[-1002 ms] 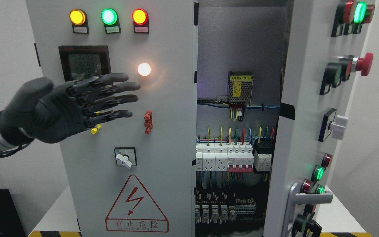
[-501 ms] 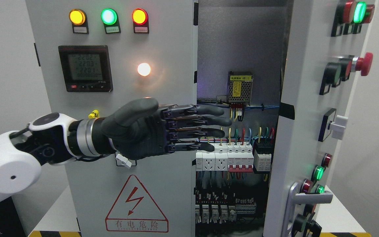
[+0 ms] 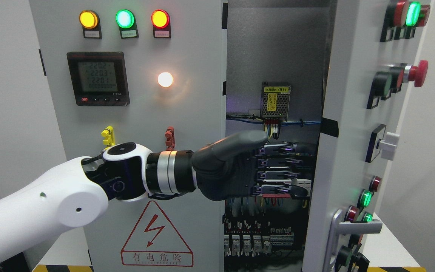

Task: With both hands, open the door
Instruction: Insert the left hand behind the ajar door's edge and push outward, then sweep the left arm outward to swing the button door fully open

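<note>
The grey electrical cabinet has a left door [image 3: 187,113], still flat and closed, and a right door [image 3: 353,124] swung partly outward. Between them the interior with wiring and breakers [image 3: 274,113] shows. My left hand [image 3: 255,170] reaches across from the lower left into the gap, fingers straight and spread. Its fingertips [image 3: 306,148] lie at the inner edge of the right door, holding nothing. The right arm is out of view.
The right door carries a silver lever handle [image 3: 353,228], a red mushroom button [image 3: 417,71] and several lit buttons. The left door has a meter [image 3: 97,78], three indicator lamps and a warning triangle [image 3: 156,238]. A white table [image 3: 387,245] sits beneath.
My left arm has swept rightward and downward, from in front of the meter, across the left door, into the opening. The fingers now reach the right door's inner edge. The doors have not moved.
</note>
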`<state>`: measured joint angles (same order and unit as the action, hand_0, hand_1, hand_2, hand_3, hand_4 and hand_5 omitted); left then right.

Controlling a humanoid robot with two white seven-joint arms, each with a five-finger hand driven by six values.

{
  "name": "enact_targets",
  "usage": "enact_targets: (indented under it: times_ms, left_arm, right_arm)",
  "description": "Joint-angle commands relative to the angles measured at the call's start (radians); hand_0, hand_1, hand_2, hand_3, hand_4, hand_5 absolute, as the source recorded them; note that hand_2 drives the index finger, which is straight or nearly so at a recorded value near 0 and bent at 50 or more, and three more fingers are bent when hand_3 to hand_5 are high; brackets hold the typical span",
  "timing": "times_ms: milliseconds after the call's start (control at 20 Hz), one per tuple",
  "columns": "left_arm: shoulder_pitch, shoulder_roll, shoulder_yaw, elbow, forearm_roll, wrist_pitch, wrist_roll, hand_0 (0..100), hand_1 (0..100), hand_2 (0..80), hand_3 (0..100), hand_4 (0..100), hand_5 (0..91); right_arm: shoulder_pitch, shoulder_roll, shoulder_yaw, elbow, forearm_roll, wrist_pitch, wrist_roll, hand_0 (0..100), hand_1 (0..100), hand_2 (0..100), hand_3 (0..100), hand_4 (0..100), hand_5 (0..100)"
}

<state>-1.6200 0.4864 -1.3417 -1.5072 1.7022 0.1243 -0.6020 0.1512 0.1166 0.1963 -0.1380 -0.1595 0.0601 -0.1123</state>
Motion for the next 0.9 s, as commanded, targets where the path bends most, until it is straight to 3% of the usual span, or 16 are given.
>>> enact_targets:
  times_ms: [0,200,451,851]
  left_arm:
    - [0.011,-0.173,0.022,0.001,0.010,-0.003,0.042,12,39,0.0,0,0,0.0]
    - [0.028,-0.221,0.076,0.002,-0.004,-0.002,0.102,12,39,0.0,0,0,0.0]
    - [0.032,-0.291,0.069,-0.002,-0.081,-0.002,0.140,12,39,0.0,0,0,0.0]
    - [0.020,-0.406,0.076,0.002,-0.087,-0.006,0.266,12,39,0.0,0,0,0.0]
  right_arm:
    - [0.001,0.000,0.000,0.000,0.000,0.000,0.000,12,39,0,0,0,0]
    - [0.001,0.000,0.000,0.000,0.000,0.000,0.000,12,39,0,0,0,0]
    - [0.001,0.000,0.000,0.000,0.000,0.000,0.000,12,39,0,0,0,0]
    - [-0.001,0.000,0.000,0.000,0.000,0.000,0.000,12,39,0,0,0,0]
